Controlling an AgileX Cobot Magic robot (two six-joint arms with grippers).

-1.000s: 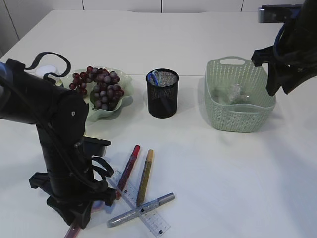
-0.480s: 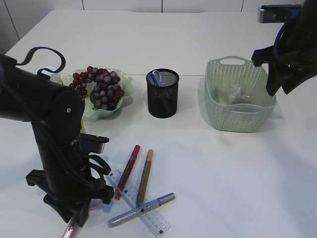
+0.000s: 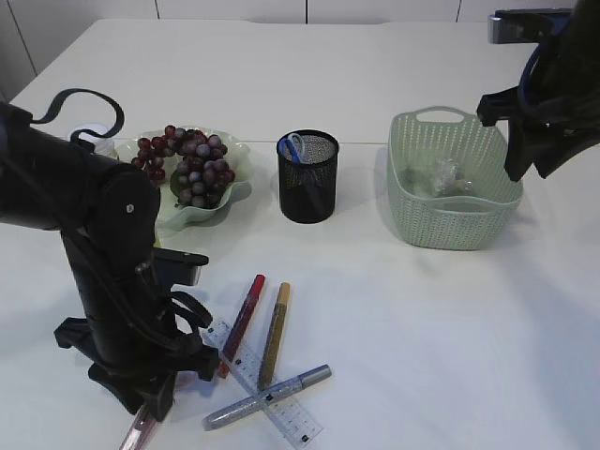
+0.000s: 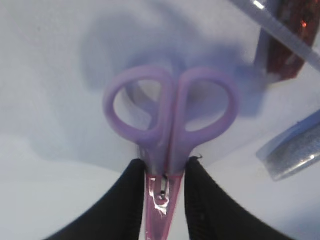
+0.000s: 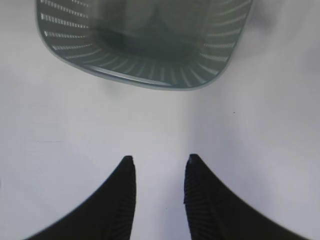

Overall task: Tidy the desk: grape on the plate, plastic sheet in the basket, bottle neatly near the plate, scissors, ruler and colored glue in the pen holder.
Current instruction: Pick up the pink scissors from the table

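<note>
Near the worktop's front-left edge, the left gripper (image 4: 164, 172) has its jaws clamped on the purple scissors (image 4: 170, 120), beside the ruler (image 3: 267, 384) and glue pens (image 3: 274, 335). Right gripper (image 5: 159, 165) hangs with jaws apart over bare worktop beside the basket (image 3: 450, 220); pen holder (image 3: 307, 178) stands mid-worktop.

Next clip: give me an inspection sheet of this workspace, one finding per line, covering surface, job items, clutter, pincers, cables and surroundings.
Surface: white table, bare in front of the basket.
Job's things: grapes on the plate; plastic sheet in the basket; pen holder with a blue-handled item inside; ruler and three glue pens crossed on the table; bottle mostly hidden behind the left arm.
Clutter: nothing seen.
Pincers: left pincer shut on the purple scissors; right pincer open, empty, beside the basket.
Cables: black cable looped over the left arm.
Surroundings: pale wall panels behind the table.
</note>
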